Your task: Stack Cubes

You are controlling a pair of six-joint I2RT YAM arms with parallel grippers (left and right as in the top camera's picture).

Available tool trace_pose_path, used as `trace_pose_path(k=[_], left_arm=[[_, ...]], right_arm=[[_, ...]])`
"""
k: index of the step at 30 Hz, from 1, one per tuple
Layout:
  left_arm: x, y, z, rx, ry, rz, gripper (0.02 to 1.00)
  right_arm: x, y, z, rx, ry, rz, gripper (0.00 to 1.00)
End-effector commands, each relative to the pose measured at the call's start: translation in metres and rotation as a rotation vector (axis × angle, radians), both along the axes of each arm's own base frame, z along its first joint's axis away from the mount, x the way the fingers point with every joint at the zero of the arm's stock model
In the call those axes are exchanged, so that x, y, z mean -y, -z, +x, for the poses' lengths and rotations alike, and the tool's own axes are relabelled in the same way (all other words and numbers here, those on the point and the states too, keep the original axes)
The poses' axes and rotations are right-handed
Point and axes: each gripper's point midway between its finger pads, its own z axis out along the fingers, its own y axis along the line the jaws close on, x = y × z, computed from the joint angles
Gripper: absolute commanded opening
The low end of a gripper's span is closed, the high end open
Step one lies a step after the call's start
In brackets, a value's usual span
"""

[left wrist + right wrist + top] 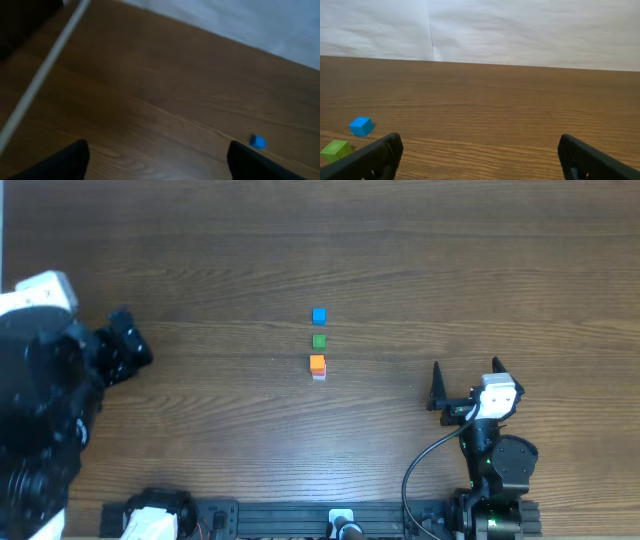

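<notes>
Three cubes stand in a short line at the table's middle: a blue cube [319,316] farthest from the arms, a green cube [319,341] in front of it, and an orange cube [317,363] that sits on a pale cube [319,375]. My left gripper [128,348] is raised at the far left, open, well away from the cubes; its wrist view catches the blue cube [258,142]. My right gripper [466,378] rests open to the right of the line, with the blue cube [361,126] and green cube [336,149] off to one side.
The wooden table [420,270] stretches wide around the cubes. A black cable [425,465] loops by the right arm's base. A white wall [520,30] rises behind the table's far edge.
</notes>
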Motion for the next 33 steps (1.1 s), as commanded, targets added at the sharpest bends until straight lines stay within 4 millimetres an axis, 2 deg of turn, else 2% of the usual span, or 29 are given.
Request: trace_pose_path(k=[1,4,6,8,11,13,14,16,17,21,24,33], left_arm=[[0.002,-0.036,-0.027,0.161,0.081,0.072,0.936],[0.013,-0.049,-0.053,0.275,0.202,0.077,0.998],[0.019,-0.050,-0.064,0.342,0.254,0.081,0.998],[0.025,-0.042,-0.070,0.386,0.292,0.083,0.998],[0.030,-0.014,-0.070,0.407,0.322,0.073,0.998],[0.034,0.019,-0.064,0.408,0.339,0.059,0.998],[0.035,0.024,-0.063,0.411,0.344,0.057,0.998],[0.042,0.056,-0.052,0.430,0.381,0.053,1.000],[0.052,0.077,-0.043,0.454,0.457,0.079,1.000],[0.057,0.106,-0.030,0.497,0.490,0.090,1.000],[0.057,0.116,-0.023,0.537,0.488,0.101,1.000],[0.053,0.126,-0.006,0.645,0.475,0.174,1.000]], right_arm=[[-0.001,0.001,0.000,0.000,-0.010,0.003,0.993],[-0.001,0.001,0.000,0.000,-0.010,0.003,0.993],[-0.001,0.001,0.000,0.000,-0.010,0.003,0.993],[-0.001,0.001,0.000,0.000,-0.010,0.003,0.991],[-0.001,0.001,0.000,0.000,-0.010,0.003,0.993],[-0.001,0.001,0.000,0.000,-0.010,0.003,0.993],[-0.001,0.001,0.000,0.000,-0.010,0.003,0.991],[-0.001,0.001,0.000,0.000,-0.010,0.003,0.989],[-0.001,0.001,0.000,0.000,-0.010,0.003,0.993],[-0.001,0.001,0.000,0.000,-0.010,0.003,0.993],[-0.001,0.001,0.000,0.000,-0.010,0.003,0.991],[-0.001,0.001,0.000,0.000,-0.010,0.003,0.991]])
